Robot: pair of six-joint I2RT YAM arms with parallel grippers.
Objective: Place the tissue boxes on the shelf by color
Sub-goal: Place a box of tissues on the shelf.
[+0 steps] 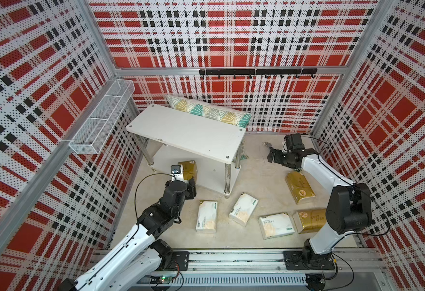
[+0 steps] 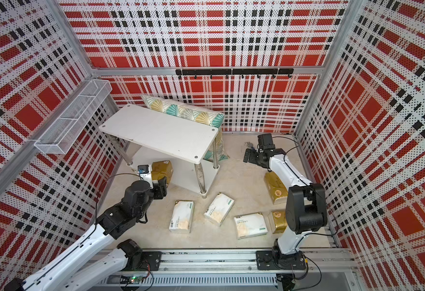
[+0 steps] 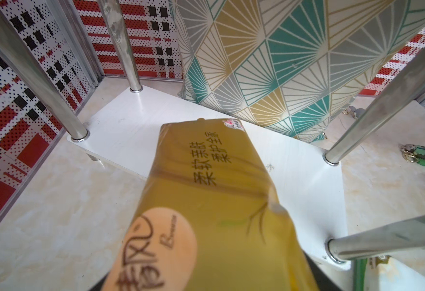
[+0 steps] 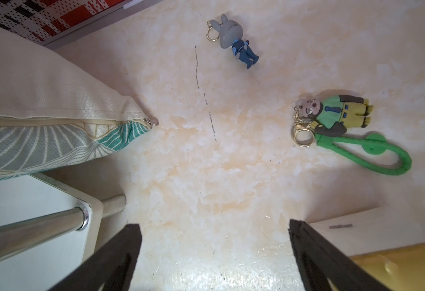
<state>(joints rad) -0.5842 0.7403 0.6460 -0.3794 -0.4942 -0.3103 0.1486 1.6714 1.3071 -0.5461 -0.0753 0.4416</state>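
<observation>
My left gripper point(image 1: 189, 182) is shut on a gold tissue box point(image 1: 187, 168) point(image 3: 206, 201), whose far end reaches over the front left of the shelf's lower board point(image 3: 120, 131). The box hides the fingers in the left wrist view. The white shelf point(image 1: 186, 131) has a bare top. On the floor lie two more gold tissue boxes point(image 1: 299, 187) point(image 1: 309, 220) and three white ones point(image 1: 207, 216) point(image 1: 243, 208) point(image 1: 276, 225). My right gripper point(image 1: 273, 157) point(image 4: 215, 226) hangs open over bare floor, right of the shelf, holding nothing.
A teal-and-gold pillow point(image 1: 206, 110) leans behind the shelf. Two keychain figures point(image 4: 332, 113) point(image 4: 231, 37) lie on the floor ahead of the right gripper. A wire basket point(image 1: 100, 118) hangs on the left wall, and a black hook rail point(image 1: 256, 71) runs along the back wall.
</observation>
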